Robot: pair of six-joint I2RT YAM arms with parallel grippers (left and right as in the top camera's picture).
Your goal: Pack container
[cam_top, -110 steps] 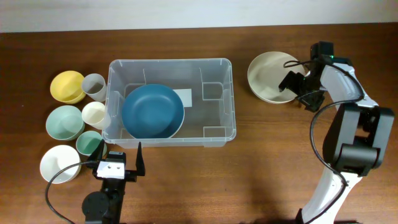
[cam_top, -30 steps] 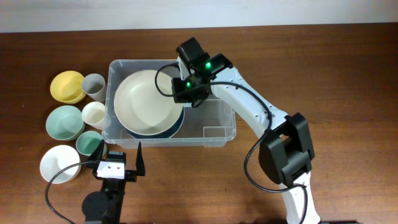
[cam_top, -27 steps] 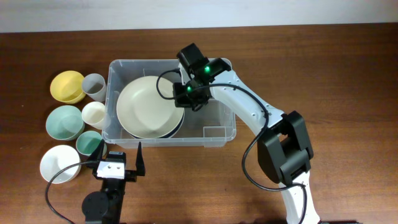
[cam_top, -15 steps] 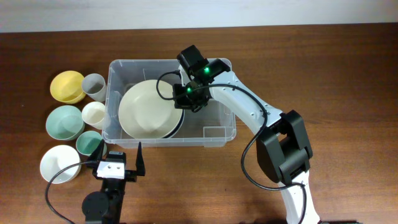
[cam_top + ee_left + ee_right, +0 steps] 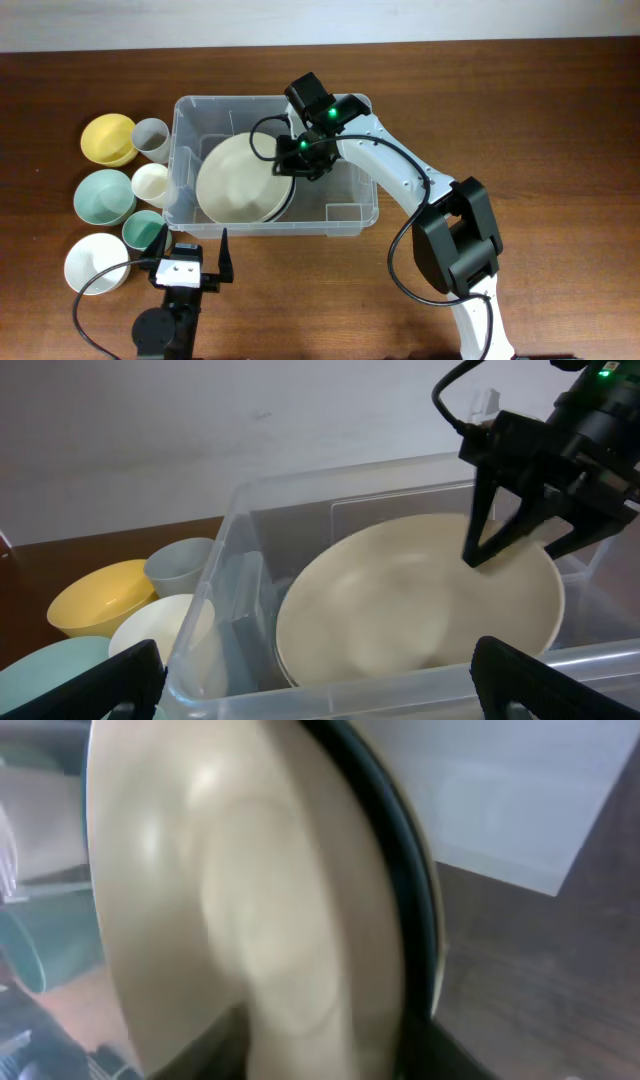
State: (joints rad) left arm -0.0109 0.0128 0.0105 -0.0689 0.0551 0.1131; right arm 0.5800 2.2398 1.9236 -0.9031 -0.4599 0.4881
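Observation:
The container (image 5: 375, 160) is a large clear bin in the middle of the table. A dark blue bowl (image 5: 291, 200) lies in its left half, with a cream bowl (image 5: 240, 182) resting tilted in it. My right gripper (image 5: 297, 166) is over the cream bowl's right rim, its fingers apart on either side of the rim. In the left wrist view it (image 5: 515, 545) straddles the cream bowl (image 5: 410, 610). The right wrist view is filled by the blurred cream bowl (image 5: 200, 880), with the blue rim (image 5: 400, 870) behind. My left gripper (image 5: 193, 250) is open and empty just in front of the container (image 5: 400, 685).
Left of the container stand a yellow bowl (image 5: 108, 138), a grey cup (image 5: 151, 138), a cream cup (image 5: 152, 183), a light green bowl (image 5: 103, 195), a teal cup (image 5: 143, 230) and a white bowl (image 5: 95, 263).
My right arm brought the cream bowl from the table's right side into the container. Over the last second the bowl sank onto the blue bowl and the fingers spread. The left arm stayed still.

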